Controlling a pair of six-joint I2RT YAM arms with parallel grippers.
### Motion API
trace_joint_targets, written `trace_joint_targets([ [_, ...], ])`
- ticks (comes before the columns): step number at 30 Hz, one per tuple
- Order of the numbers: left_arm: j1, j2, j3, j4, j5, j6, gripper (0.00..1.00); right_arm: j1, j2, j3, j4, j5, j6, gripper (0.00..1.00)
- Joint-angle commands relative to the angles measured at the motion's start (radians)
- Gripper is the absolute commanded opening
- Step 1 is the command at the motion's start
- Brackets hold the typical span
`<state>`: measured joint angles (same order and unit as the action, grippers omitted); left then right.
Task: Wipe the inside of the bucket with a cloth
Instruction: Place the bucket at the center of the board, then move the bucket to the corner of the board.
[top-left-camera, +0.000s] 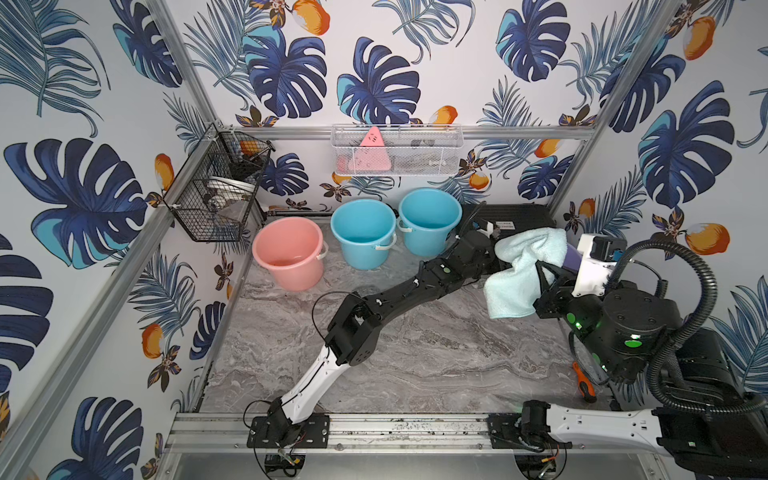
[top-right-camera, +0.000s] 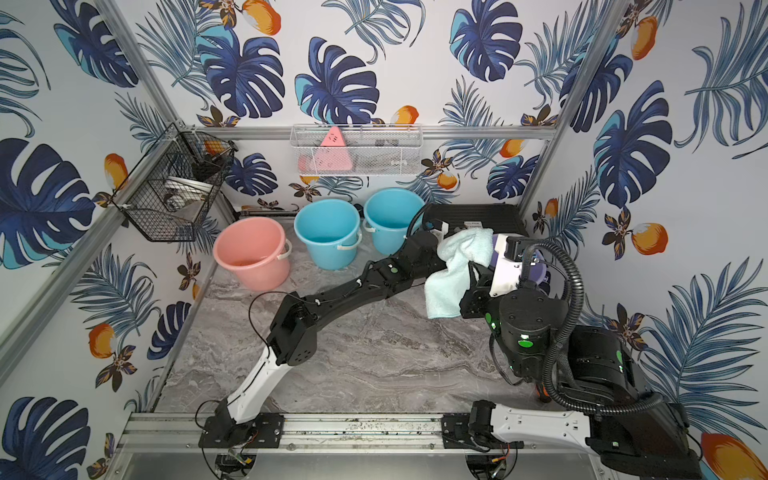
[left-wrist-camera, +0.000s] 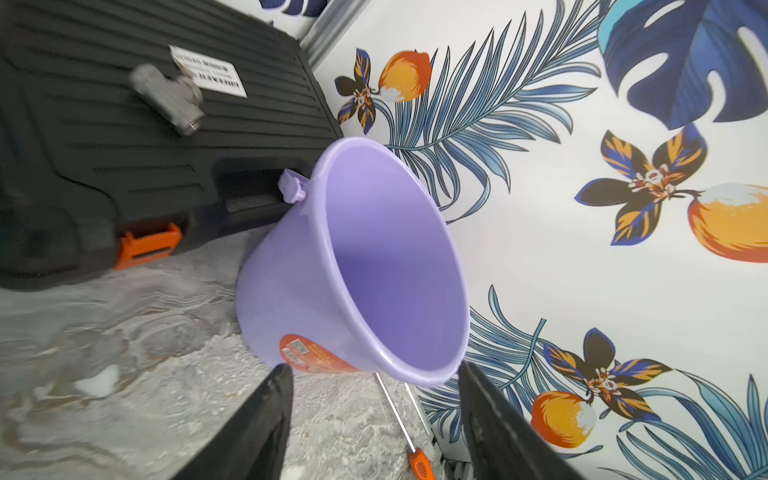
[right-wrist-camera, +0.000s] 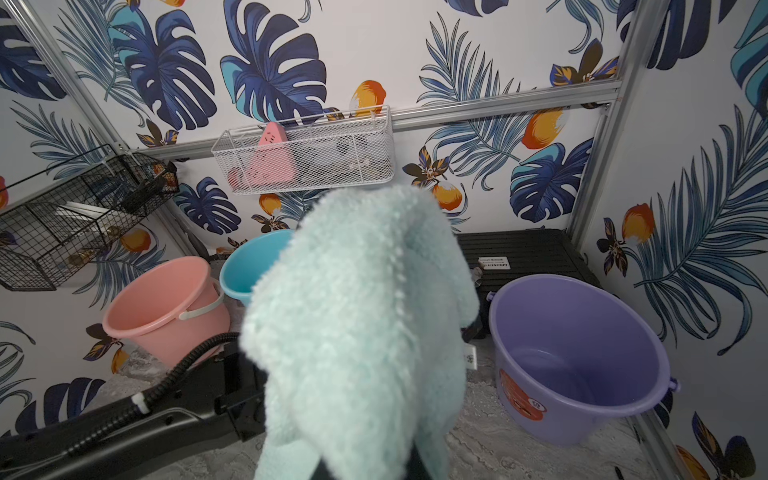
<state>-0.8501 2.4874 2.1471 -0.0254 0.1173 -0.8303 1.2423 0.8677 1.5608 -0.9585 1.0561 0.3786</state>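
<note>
Right end effector (top-left-camera: 545, 275) seemingly grips draped cloth (right-wrist-camera: 357, 324); purple bucket (right-wrist-camera: 615, 332) near.

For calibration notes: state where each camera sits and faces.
Top views: high above the front rail, looking down toward the back wall; left arm and right arm both show, cloth where they meet.
Left wrist: on the left arm, facing the purple bucket; its spread fingers show.
Right wrist: on the right arm, facing the back wall; the cloth fills the centre, the left arm crosses below.
Shared: both wrist views hold the purple bucket and black case.
</note>
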Motion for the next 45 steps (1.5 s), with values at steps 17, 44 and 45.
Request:
trace_joint_targets([
  [17,0.221,-0.474,-0.361,-0.487,-0.247,0.194,0.63,-0.292,0.084,-0.199,0.088,-0.214,0.081,0.00],
  [44,0.532,-0.822,-0.596,-0.884,-0.506,-0.054,0.62,-0.665,0.210,-0.357,0.226,-0.673,0.056,0.00],
  [45,0.548,-0.831,-0.612,-0.893,-0.515,-0.065,0.63,-0.665,0.208,-0.359,0.228,-0.675,0.056,0.00],
])
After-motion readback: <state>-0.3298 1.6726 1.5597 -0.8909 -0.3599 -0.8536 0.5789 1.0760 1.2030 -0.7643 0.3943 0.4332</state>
